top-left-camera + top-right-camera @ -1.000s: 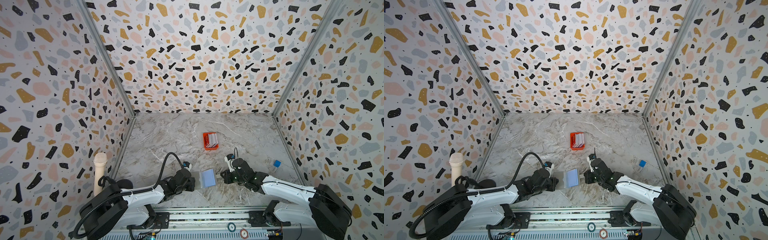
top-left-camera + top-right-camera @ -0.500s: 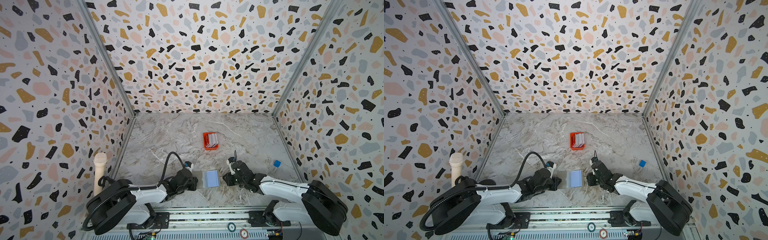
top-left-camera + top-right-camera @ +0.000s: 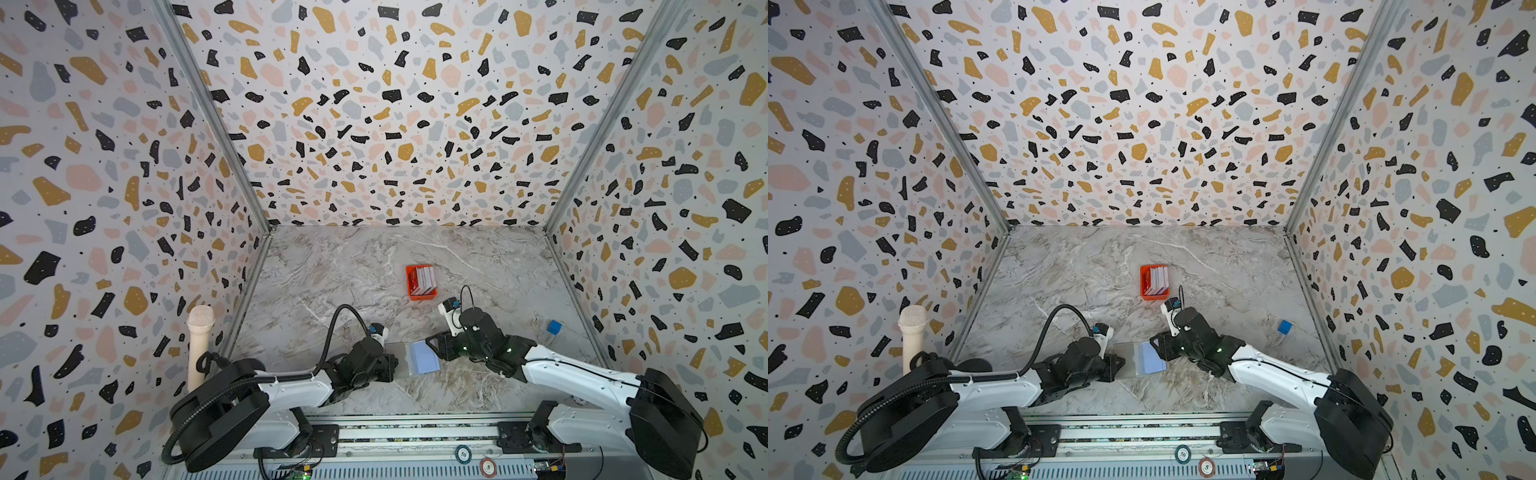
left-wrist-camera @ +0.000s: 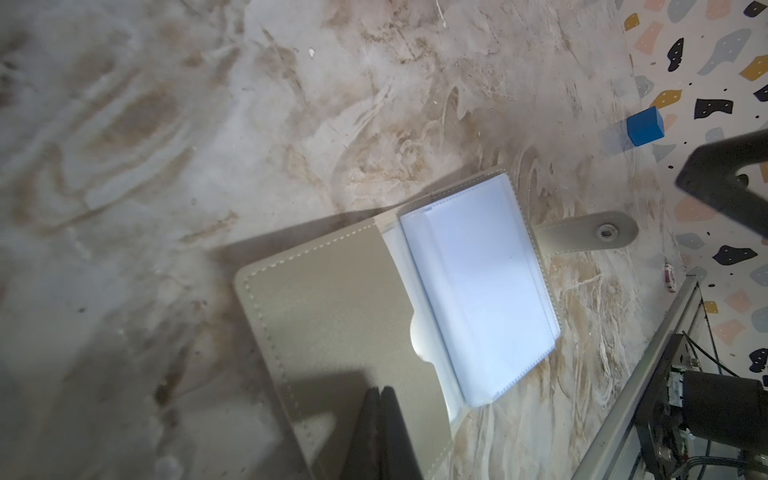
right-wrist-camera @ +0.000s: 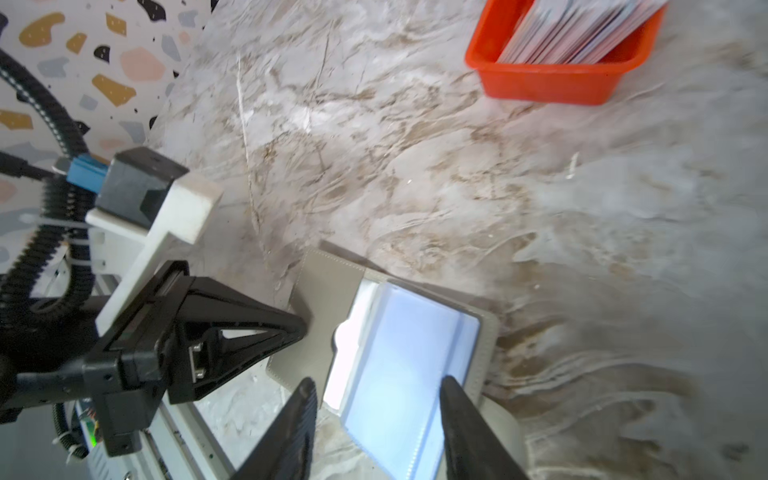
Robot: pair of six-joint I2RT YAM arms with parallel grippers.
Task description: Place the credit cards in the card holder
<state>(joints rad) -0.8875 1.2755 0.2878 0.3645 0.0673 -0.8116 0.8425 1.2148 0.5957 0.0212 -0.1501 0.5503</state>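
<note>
Now right fingers (image 5: 291,432) apart, earlier together; left fingers (image 4: 382,436) together, touching card holder (image 4: 332,311).

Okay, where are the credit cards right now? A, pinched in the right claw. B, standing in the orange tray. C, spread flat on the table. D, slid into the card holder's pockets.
B: the credit cards sit packed together in the orange tray, apart from the open card holder, and the right claw stands open, gripping no card.
</note>
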